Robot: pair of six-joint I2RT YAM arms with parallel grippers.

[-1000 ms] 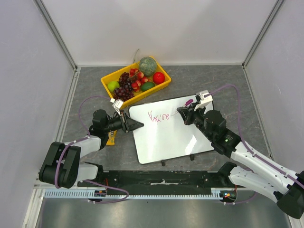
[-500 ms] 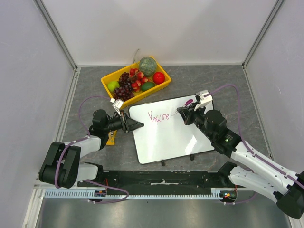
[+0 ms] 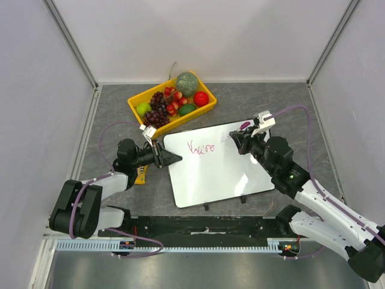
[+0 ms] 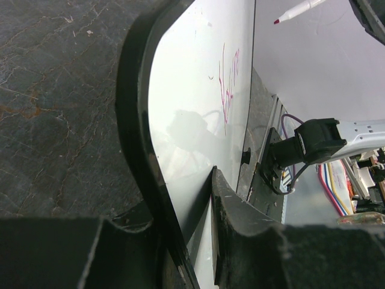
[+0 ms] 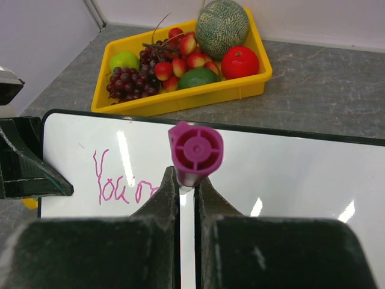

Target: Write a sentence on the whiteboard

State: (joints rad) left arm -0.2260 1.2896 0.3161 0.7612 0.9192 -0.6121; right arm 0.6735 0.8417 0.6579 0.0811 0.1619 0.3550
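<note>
Nudged rightward and toward the far edge, the right gripper (image 3: pixel 236 138) stays clenched on the marker (image 3: pixel 243 126) above the whiteboard (image 3: pixel 216 174), which lies mid-bench on mottled grey stone (image 3: pixel 114 114) between white walls (image 3: pixel 210 36), its left edge pinched by the left gripper (image 3: pixel 173 158), the pink writing (image 3: pixel 201 147) unchanged.

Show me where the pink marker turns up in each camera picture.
Top external: marker right of centre, near the whiteboard's far right corner.
Left wrist: top right corner, tip pointing left.
Right wrist: dead centre, cap end facing the camera.
Shared landmark: the pink writing.
</note>
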